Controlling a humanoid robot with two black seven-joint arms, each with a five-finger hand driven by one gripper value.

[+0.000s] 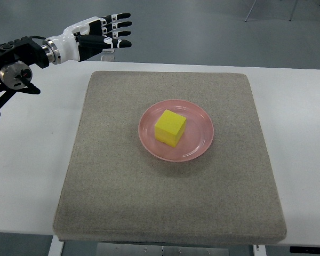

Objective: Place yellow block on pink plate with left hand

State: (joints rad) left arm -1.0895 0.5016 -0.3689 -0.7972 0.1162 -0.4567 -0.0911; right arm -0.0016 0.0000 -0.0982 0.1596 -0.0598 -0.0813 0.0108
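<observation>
White table [32, 176], grey mat [122, 202], yellow block [170, 127] resting on pink plate [200, 146], left hand [98, 34] empty, fingers extended, well apart above far-left corner.

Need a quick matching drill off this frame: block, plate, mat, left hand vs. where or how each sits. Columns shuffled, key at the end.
Things:
1. yellow block
2. pink plate
3. grey mat
4. left hand

Places or states:
A. lies on the white table
B. fingers spread, holding nothing, beyond the mat's far left corner
C. rests on the plate
D. sits near the mat's middle

Pairs: 1-C, 2-D, 3-A, 4-B
</observation>
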